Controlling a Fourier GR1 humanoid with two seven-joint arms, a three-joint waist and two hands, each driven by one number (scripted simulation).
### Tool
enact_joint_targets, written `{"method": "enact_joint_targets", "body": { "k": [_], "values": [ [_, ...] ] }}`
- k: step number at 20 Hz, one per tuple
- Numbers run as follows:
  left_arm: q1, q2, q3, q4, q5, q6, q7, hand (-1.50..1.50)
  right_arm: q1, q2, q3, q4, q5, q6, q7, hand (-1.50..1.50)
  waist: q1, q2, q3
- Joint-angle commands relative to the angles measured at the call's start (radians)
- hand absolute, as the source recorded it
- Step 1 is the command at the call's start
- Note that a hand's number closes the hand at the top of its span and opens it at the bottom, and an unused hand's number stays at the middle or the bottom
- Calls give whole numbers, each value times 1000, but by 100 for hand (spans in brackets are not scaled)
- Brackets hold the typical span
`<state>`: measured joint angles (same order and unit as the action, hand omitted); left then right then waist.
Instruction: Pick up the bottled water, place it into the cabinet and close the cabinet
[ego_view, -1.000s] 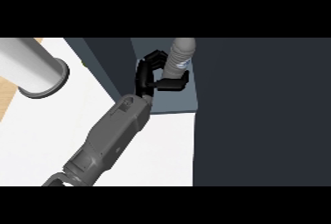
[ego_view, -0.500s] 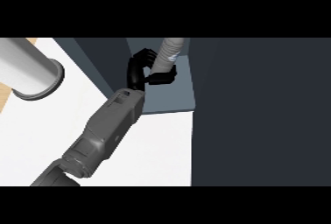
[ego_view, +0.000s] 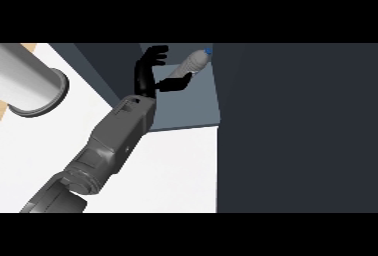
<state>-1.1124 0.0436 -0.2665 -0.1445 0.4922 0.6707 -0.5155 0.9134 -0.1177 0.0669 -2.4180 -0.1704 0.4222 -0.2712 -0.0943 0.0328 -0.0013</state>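
no readable text anywhere in head view. bottled water (ego_view: 190, 64) shows a plain grey body and a blue cap, no label, brand or number legible on it. cabinet (ego_view: 295, 125) faces are plain dark, no markings or signs. grey forearm (ego_view: 111, 145) and black hand (ego_view: 148, 75) carry no lettering or decals. white counter (ego_view: 177, 170) is unmarked, and the pale cylinder (ego_view: 26, 80) at upper left is blank too
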Motion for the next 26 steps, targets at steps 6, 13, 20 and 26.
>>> {"method": "enact_joint_targets", "body": {
  "k": [6,13,20,26],
  "values": [
    [-95,17,-5,75,-35,59,-5,-150,6,8,32,-55,-61,16,25,-150,-13,7,-1],
    [-111,1,51,-9,11,-117,-87,-150,30,-6,21,-55,-68,34,26,-150,-4,1,-1],
    [-64,-7,97,-48,39,-297,-201,-150,47,-9,8,-64,-72,41,27,-150,31,-13,0],
    [-43,-43,92,-88,49,-273,-192,-150,46,32,69,-86,-24,7,57,-150,52,-24,0]
  ]
}}
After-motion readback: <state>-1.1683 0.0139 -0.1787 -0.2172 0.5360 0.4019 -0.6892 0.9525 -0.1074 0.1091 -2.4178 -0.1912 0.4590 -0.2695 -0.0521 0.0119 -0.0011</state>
